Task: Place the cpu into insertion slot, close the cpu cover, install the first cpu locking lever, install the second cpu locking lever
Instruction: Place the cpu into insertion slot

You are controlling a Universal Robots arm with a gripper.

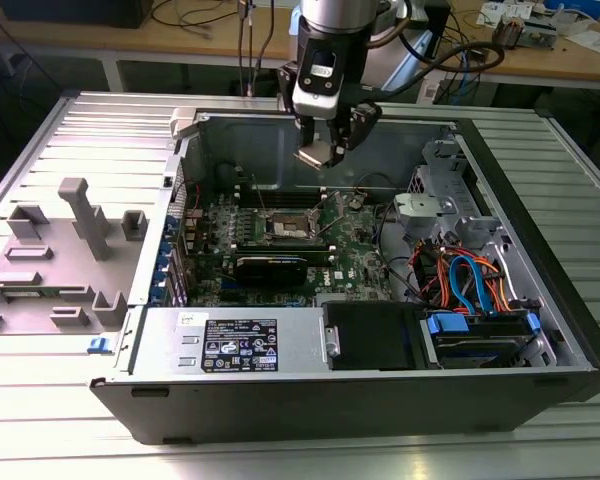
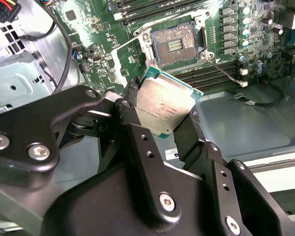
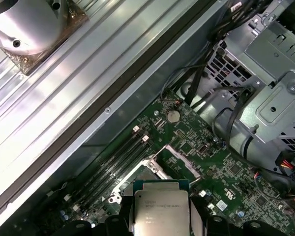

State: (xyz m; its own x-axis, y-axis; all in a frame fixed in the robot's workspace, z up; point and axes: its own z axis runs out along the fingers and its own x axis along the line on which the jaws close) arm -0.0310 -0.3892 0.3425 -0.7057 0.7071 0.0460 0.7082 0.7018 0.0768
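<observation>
Small flat square cpu (image 2: pixel 169 105), matte silvery-grey metal top with a thin green rim, clamped at two opposite edges by the black metal fingers (image 2: pixel 192 132) of the gripper (image 2: pixel 162 105) and held in the air above the green circuit board (image 2: pixel 93 54). The square dark insertion slot (image 2: pixel 174 45) lies uncovered in its silvery frame, well apart from the chip, inside the open grey sheet-metal computer case (image 1: pixel 250 140) on the ribbed metal counter (image 1: pixel 70 130).

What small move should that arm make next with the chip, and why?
Probably ease down toward the insertion slot: the gripper holds the cpu in the air above the board, and the slot lies uncovered and empty.
</observation>
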